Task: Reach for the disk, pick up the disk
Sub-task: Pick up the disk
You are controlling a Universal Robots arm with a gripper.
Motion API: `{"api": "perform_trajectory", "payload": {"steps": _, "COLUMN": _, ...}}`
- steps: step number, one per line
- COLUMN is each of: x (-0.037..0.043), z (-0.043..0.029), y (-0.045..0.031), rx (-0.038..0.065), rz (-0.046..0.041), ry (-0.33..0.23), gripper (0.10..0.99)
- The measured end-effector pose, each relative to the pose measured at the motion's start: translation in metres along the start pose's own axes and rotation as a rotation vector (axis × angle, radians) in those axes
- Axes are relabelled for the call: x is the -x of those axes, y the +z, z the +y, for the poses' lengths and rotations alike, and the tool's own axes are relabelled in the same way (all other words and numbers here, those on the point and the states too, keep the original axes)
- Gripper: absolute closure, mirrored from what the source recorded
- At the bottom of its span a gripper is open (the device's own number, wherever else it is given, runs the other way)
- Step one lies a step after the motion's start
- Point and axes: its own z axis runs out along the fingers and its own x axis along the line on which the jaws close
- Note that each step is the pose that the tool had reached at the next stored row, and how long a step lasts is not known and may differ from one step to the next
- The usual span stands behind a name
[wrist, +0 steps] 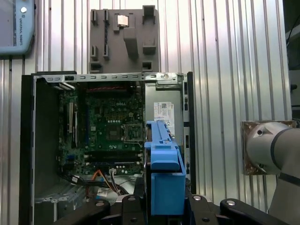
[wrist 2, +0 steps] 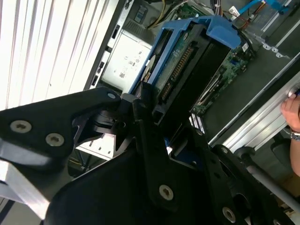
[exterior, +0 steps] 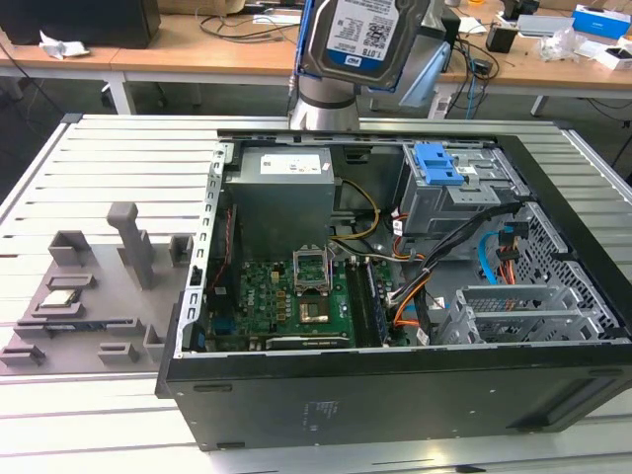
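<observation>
The disk [exterior: 360, 35] is a flat silver drive with a white-and-blue barcoded label and a blue plastic bracket [wrist: 163, 173] round its edges. It hangs tilted above the open computer case [exterior: 395, 405], one end clamped in the gripper [wrist 2: 154, 112].

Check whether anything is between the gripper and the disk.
Nothing visible does. The gripper is shut on the disk, holding it in the air above the open computer case and its drive cage.
</observation>
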Motion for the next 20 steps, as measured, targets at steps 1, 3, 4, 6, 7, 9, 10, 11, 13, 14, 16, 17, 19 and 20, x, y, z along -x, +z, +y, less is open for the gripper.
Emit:
{"api": "perform_trajectory", "payload": {"steps": 1, "x": 0.0003, "z": -0.0075, "y": 0.0, "rx": 0.001, "rz": 0.0003, "ry": 0.0, "gripper": 0.722}}
{"api": "perform_trajectory", "payload": {"steps": 3, "x": 0.0006, "z": -0.021, "y": -0.0003, "rx": 0.001, "rz": 0.0, "ry": 0.0, "gripper": 0.722}}
{"api": "perform_trajectory", "payload": {"steps": 4, "x": 0.0007, "z": -0.0248, "y": -0.0005, "rx": 0.001, "rz": 0.0001, "ry": 0.0, "gripper": 0.722}}
{"api": "perform_trajectory", "payload": {"steps": 6, "x": 0.001, "z": -0.0347, "y": -0.0012, "rx": 0.002, "rz": 0.0004, "ry": 0.0, "gripper": 0.722}}
{"api": "perform_trajectory", "payload": {"steps": 7, "x": 0.0011, "z": -0.038, "y": -0.0014, "rx": 0.002, "rz": 0.0004, "ry": 0.0, "gripper": 0.722}}
{"api": "perform_trajectory", "payload": {"steps": 9, "x": 0.0014, "z": -0.0481, "y": -0.0021, "rx": 0.002, "rz": 0.0003, "ry": 0.0, "gripper": 0.722}}
{"api": "perform_trajectory", "payload": {"steps": 10, "x": 0.0016, "z": -0.0542, "y": -0.0026, "rx": 0.002, "rz": 0.0004, "ry": 0.0, "gripper": 0.722}}
{"api": "perform_trajectory", "payload": {"steps": 11, "x": 0.0018, "z": -0.0611, "y": -0.0031, "rx": 0.002, "rz": 0.0004, "ry": 0.0, "gripper": 0.722}}
{"api": "perform_trajectory", "payload": {"steps": 13, "x": 0.0021, "z": -0.0726, "y": -0.004, "rx": 0.002, "rz": 0.0004, "ry": 0.0, "gripper": 0.722}}
{"api": "perform_trajectory", "payload": {"steps": 14, "x": 0.0023, "z": -0.0779, "y": -0.0044, "rx": 0.003, "rz": 0.0004, "ry": 0.0, "gripper": 0.722}}
{"api": "perform_trajectory", "payload": {"steps": 16, "x": 0.0026, "z": -0.0892, "y": -0.0053, "rx": 0.003, "rz": 0.0004, "ry": 0.0, "gripper": 0.722}}
{"api": "perform_trajectory", "payload": {"steps": 17, "x": 0.0026, "z": -0.0915, "y": -0.0055, "rx": 0.003, "rz": 0.0004, "ry": 0.0, "gripper": 0.722}}
{"api": "perform_trajectory", "payload": {"steps": 19, "x": 0.0028, "z": -0.0977, "y": -0.006, "rx": 0.003, "rz": 0.0004, "ry": 0.0, "gripper": 0.722}}
{"api": "perform_trajectory", "payload": {"steps": 20, "x": 0.0029, "z": -0.1005, "y": -0.0062, "rx": 0.003, "rz": 0.0004, "ry": 0.0, "gripper": 0.722}}
